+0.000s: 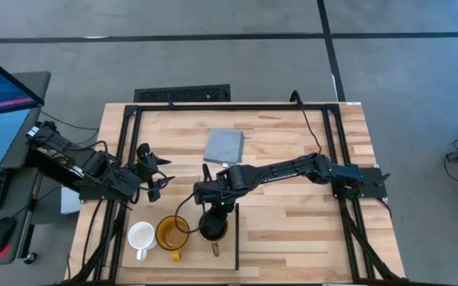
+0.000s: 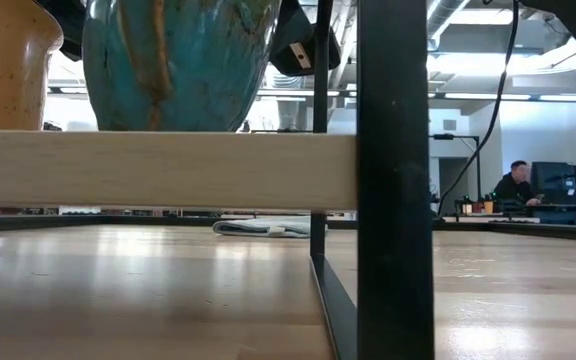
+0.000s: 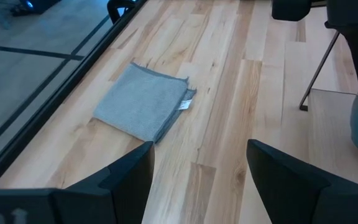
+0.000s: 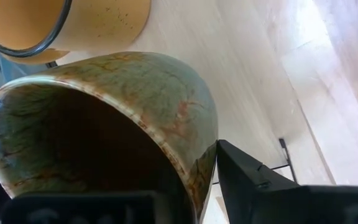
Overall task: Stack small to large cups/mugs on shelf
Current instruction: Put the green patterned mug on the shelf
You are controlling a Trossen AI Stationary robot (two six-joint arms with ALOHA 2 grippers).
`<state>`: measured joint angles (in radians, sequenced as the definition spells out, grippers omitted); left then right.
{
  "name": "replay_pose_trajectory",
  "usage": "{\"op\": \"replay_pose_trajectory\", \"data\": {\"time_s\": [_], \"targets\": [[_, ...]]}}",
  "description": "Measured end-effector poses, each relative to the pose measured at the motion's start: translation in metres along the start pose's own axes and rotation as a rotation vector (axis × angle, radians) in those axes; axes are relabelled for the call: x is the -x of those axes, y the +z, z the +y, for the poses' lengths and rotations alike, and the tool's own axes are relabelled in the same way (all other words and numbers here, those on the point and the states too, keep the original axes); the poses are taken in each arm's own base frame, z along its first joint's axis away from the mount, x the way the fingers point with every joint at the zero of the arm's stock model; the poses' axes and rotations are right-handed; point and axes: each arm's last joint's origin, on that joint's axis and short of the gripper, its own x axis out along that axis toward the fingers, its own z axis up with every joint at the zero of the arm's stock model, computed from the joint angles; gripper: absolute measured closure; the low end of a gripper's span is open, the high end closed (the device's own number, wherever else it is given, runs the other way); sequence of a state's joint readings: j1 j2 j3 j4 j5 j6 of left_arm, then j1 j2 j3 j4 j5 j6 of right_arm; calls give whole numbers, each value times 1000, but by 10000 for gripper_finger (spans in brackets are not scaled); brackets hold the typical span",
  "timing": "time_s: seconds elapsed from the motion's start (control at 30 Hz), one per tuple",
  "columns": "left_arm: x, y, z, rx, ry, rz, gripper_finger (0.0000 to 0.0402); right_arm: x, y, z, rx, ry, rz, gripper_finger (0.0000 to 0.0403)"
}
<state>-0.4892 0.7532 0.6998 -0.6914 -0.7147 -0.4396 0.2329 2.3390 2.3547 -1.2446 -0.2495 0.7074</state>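
Three mugs stand in a row on the pale wood shelf (image 1: 197, 258) at the table's near edge: a small white one (image 1: 141, 236), a yellow-amber one (image 1: 171, 233) and a dark one (image 1: 211, 229) with a tan handle. The dark mug's outside is mottled teal and brown (image 2: 178, 60). My right gripper (image 1: 213, 210) is part open around this mug's rim from above. In the low view the mug's base meets the top of the shelf (image 2: 158, 170). My left gripper (image 1: 156, 173) is open and empty, beyond the shelf's far edge, above the table. My right gripper straddles the dark mug's rim (image 4: 197, 171), on the far side, opposite the tan handle. One finger (image 4: 260, 180) lies outside the wall; the other is down inside the mug, mostly hidden. The fingers come from above. The mug is upright with its base at the shelf's top.
A folded grey-blue cloth pad (image 1: 224, 145) lies on the table far of the shelf; it also shows in the left wrist view (image 3: 142, 102). A black frame post (image 2: 393, 180) stands at the shelf's right end. A person sits at a desk in the room behind (image 2: 516, 185).
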Motion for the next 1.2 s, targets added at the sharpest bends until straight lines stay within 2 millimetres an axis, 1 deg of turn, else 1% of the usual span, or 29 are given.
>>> {"op": "replay_pose_trajectory", "data": {"time_s": [0.1,0.4,0.57,0.77,1.2], "targets": [[0,0,0,0,0,0,154,0,0,0,-1,9,8,298],[0,0,0,2,-2,0,154,0,0,0,-1,11,8,250],[0,0,-1,3,-24,11,154,0,0,1,0,17,8,233],[0,0,-1,3,-27,12,154,0,0,1,1,35,23,225],[0,0,-1,3,-26,12,154,1,2,-1,-7,39,25,227]]}}
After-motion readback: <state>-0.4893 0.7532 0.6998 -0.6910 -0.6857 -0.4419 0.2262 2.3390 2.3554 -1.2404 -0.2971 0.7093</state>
